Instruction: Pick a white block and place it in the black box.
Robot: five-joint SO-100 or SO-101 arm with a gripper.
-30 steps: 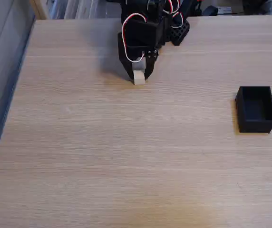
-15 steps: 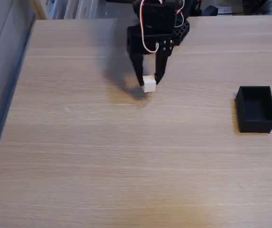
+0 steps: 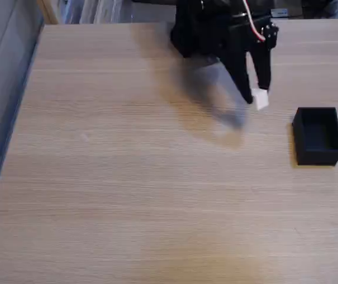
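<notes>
In the fixed view my black gripper hangs above the table at the upper right of centre, shut on the small white block, which is lifted clear of the wood. Its shadow falls on the table just left and below. The black box stands open-topped on the table to the right of the gripper and a little lower in the picture, with nothing visible inside.
The wooden table stretches wide to the left and front. The arm's black body with red and white wires sits at the back edge. A grey floor strip runs along the table's left edge.
The gripper lifted the white block off the table and swung right with it, from the upper middle to just left of the black box. The box stayed put.
</notes>
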